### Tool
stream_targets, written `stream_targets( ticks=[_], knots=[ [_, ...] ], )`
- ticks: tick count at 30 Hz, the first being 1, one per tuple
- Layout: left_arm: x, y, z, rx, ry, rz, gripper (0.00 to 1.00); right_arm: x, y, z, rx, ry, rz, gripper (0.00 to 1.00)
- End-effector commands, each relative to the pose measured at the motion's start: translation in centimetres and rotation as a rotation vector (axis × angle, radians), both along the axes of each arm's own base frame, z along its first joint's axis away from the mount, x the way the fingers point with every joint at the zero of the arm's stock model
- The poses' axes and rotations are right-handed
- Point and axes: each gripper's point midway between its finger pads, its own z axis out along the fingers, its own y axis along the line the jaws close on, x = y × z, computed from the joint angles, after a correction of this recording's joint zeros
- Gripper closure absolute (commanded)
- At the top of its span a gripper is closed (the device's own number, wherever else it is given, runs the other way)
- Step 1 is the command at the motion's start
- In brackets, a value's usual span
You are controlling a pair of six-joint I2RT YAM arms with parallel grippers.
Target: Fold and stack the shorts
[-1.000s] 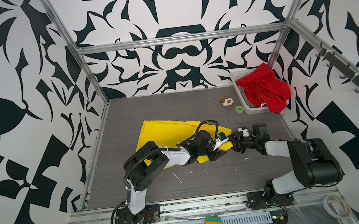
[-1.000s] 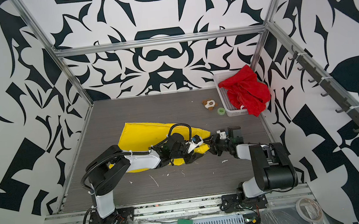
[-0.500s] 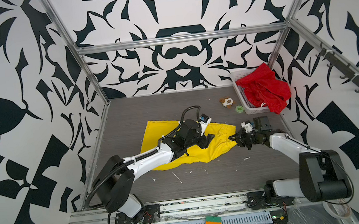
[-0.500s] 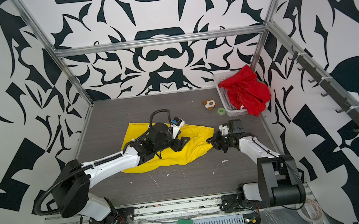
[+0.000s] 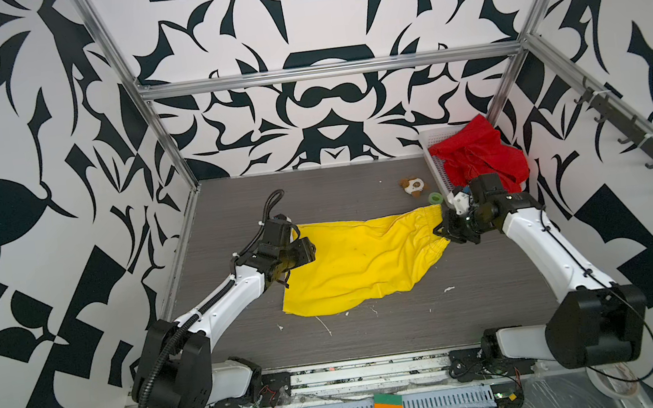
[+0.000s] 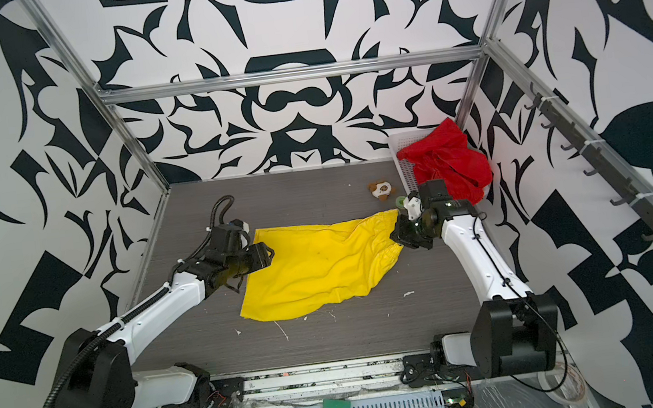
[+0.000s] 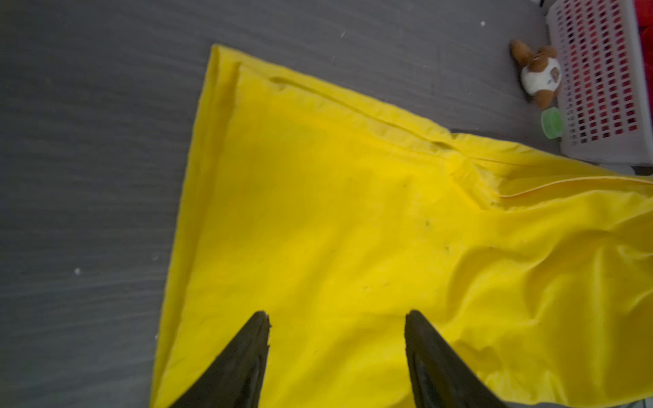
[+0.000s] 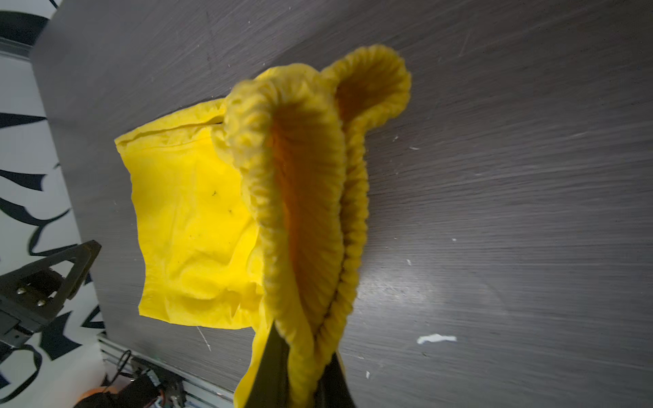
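The yellow shorts [image 5: 365, 263] [image 6: 319, 268] lie spread on the grey table, legs to the left and waistband to the right. My right gripper [image 5: 443, 229] [image 8: 304, 342] is shut on the gathered waistband and holds that end lifted off the table. My left gripper [image 5: 301, 254] [image 7: 335, 314] is open over the left part of the yellow cloth [image 7: 335, 212], with nothing between its fingers. The red shorts [image 5: 478, 154] [image 6: 445, 158] hang crumpled over the white basket [image 5: 435, 163] at the back right.
A small brown-and-white plush toy [image 5: 413, 186] [image 7: 539, 74] and a green ring [image 5: 435, 198] lie on the table just left of the basket. Small white scraps dot the table in front. The cage walls stand close on both sides.
My right gripper has pulled the waistband to the right and back, stretching the yellow shorts out. My left gripper has moved left from near the shorts' waistband to their left edge.
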Motion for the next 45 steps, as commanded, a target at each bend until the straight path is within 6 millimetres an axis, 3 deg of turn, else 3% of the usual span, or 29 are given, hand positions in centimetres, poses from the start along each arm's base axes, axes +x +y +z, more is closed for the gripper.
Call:
stream_targets(
  ticks=[1,11,22,34,45],
  knots=[
    [-1.3,0.4,-0.7,-0.077,0.092,0.046,0.35,-0.6,-1.6,2.1,-0.131,-0.009,0.056,0.97],
    [-0.2,0.7,-2.9,-0.134,0.140,0.063,0.39,1.5,-1.4,6.3,-0.195,-0.079,0.104,0.98],
    [0.9,-1.0,-5.9,-0.203,0.217,0.029,0.49,2.3,0.9,9.2,-0.331,-0.144,0.140,0.99],
    [0.1,-0.5,-9.8,-0.184,0.286,0.062,0.60,2.8,6.9,10.2,-0.386,-0.210,0.221,1.00],
    [-0.1,-0.7,-11.0,-0.191,0.306,0.064,0.70,3.3,13.9,8.2,-0.408,-0.246,0.287,1.00]
  ],
)
